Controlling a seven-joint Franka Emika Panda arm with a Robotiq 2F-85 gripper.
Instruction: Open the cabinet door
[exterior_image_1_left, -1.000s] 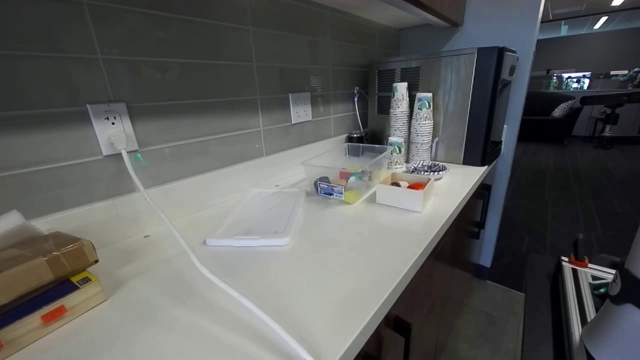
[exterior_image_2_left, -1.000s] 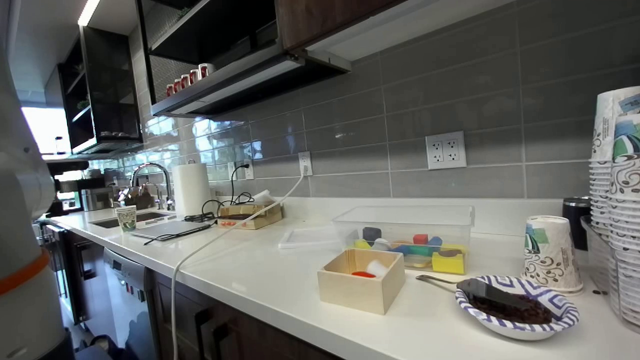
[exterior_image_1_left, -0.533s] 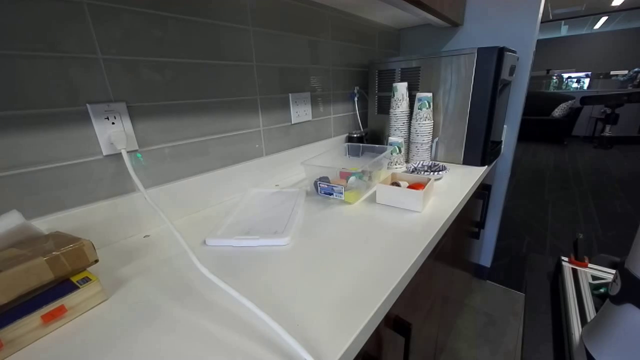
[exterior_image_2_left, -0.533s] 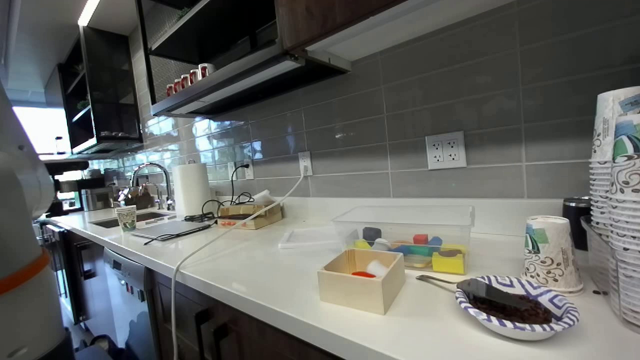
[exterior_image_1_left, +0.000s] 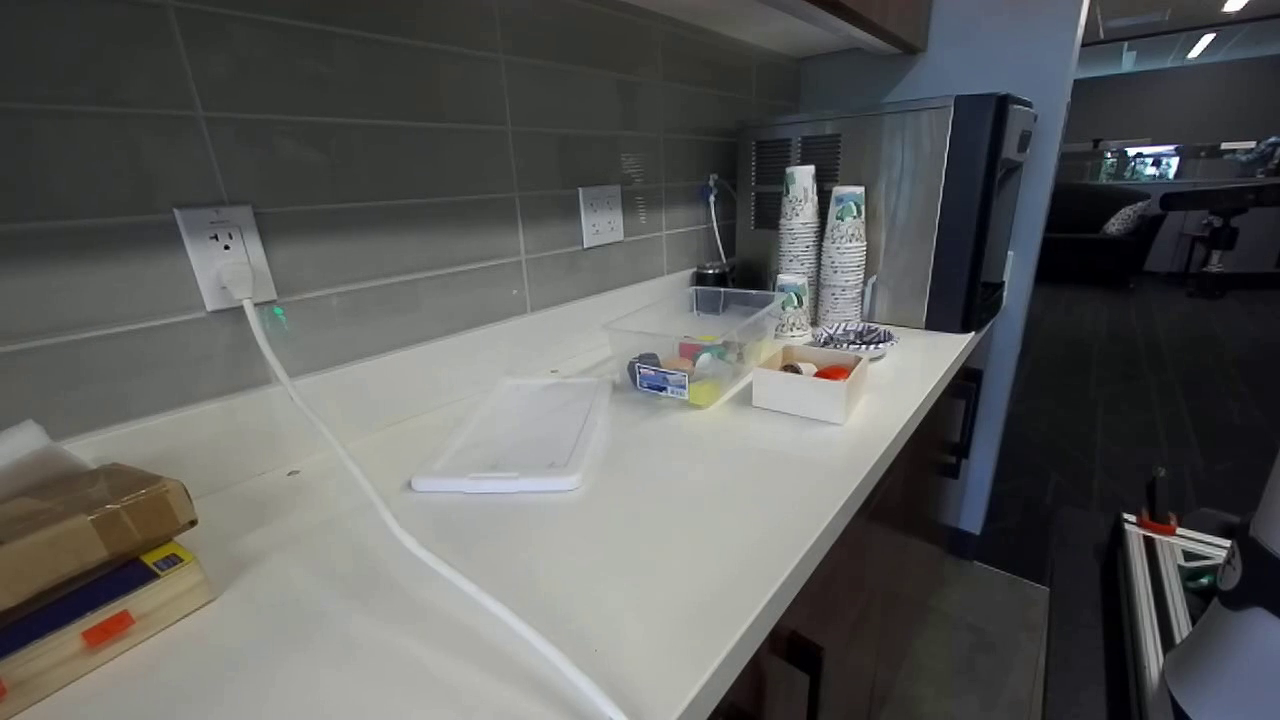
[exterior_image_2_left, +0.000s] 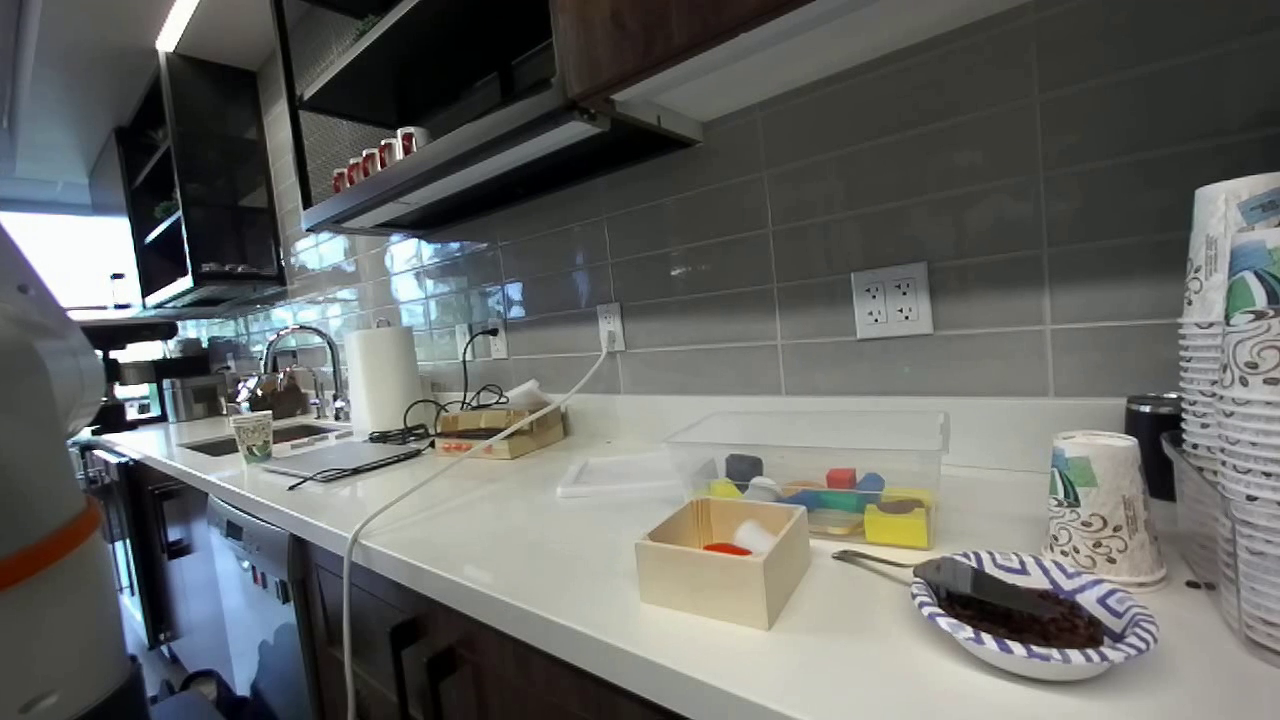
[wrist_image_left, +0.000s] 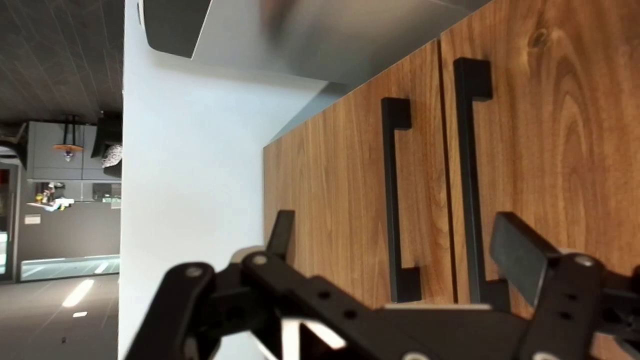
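Wrist view: end effector (wrist_image_left: 395, 220) spread wide, gripping nothing, facing two wooden cabinet doors (wrist_image_left: 330, 190) that sit closed, edge to edge, ahead of it. Both black handles (wrist_image_left: 392, 200) show in the gap between its fingers (wrist_image_left: 520, 255), one roughly mid-gap, the other nearer one finger; whether that finger touches it, cannot tell. Pale wall (wrist_image_left: 195, 175) runs alongside the doors, seen past the opposite finger.

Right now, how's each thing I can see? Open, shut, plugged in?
Pincer: open
Cabinet doors in wrist view: both shut
Wooden box: open-topped, things inside
Clear bin: uncovered, colorful things inside
White lid: lying flat
White cord: plugged in
Patterned bowl: dark stuff inside
Paper towel roll: upright
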